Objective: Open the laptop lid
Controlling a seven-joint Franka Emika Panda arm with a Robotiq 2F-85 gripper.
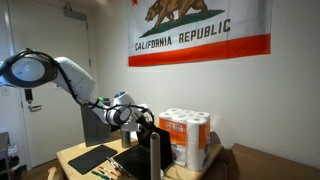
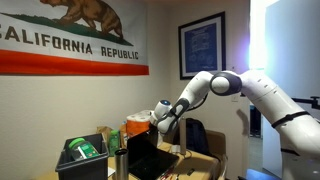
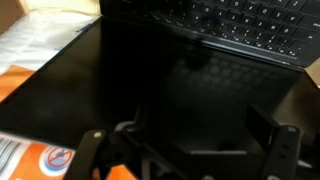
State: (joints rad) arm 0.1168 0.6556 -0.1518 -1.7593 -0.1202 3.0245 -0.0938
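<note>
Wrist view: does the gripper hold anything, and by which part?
Nothing held: the gripper is open, fingers wide apart before the thin dark-screened lid of the slim black laptop.

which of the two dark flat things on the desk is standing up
The laptop's lid, just below the gripper: it stands raised, with the keyboard uncovered in the wrist view. The dark mat beside it lies flat.

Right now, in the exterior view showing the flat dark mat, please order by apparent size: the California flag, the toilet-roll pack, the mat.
1. White-and-red California Republic cloth flag: largest, although farthest.
2. White-and-orange plastic-wrapped toilet-roll pack.
3. Flat dark rectangular mat: smallest, but it lies foreshortened, so its true size is unsure.
</note>
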